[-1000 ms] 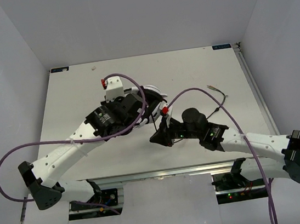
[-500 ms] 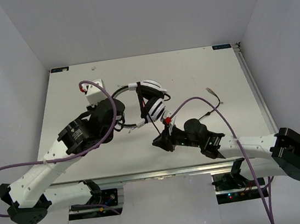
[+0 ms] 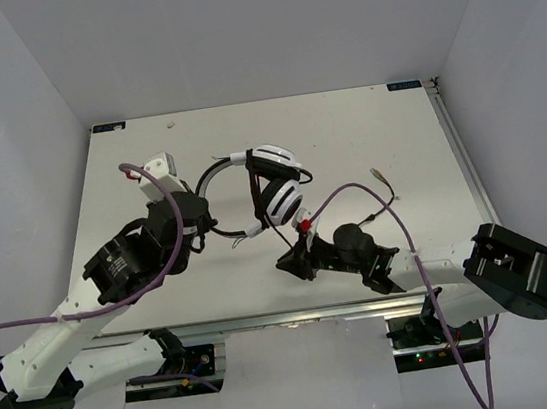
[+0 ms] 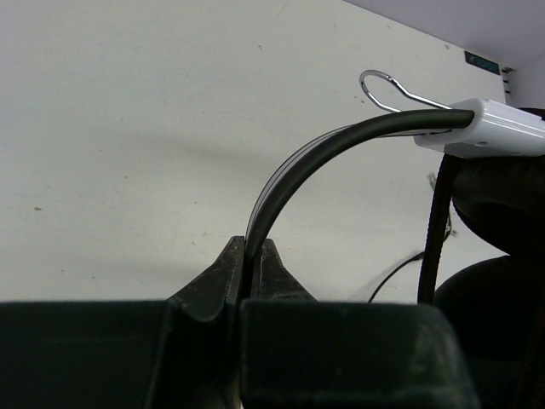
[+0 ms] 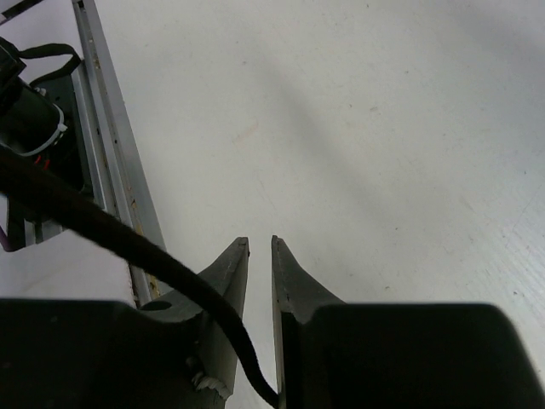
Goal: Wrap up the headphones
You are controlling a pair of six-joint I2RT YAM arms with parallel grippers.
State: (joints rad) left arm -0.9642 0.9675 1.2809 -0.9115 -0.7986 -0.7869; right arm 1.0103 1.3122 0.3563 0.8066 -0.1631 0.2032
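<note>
Top view: headphones [image 3: 268,180] held up in the air over center of the table [image 3: 364,122], a bit toward upper middle. Two cups are stacked close together: one higher [image 3: 273,159], one lower [image 3: 280,202], black cushions partly showing. The headband [image 3: 211,175] arcs out to the left of the cups.

L gripper [image 3: 198,221] is at center-left of frame, on the low left end of the headband arc. L wrist cam: fingers pressed tight onto the band, no gap, band rising from between the tips and curving to upper right into the white slider piece [image 4: 494,128]. Black cushion at right edge of that view.

R gripper [image 3: 283,262] is just below the cups, center of frame, tips pointing left. Thin black cord [image 3: 274,227] drops from the lower cup to it. R wrist cam: jaws nearly together w/ thin slit at the tips; the cord crosses the left-hand finger and goes into the slit near the finger roots, looks pinched.

Jack plug [image 3: 377,172] lies right of center, well apart from the cups.
</note>
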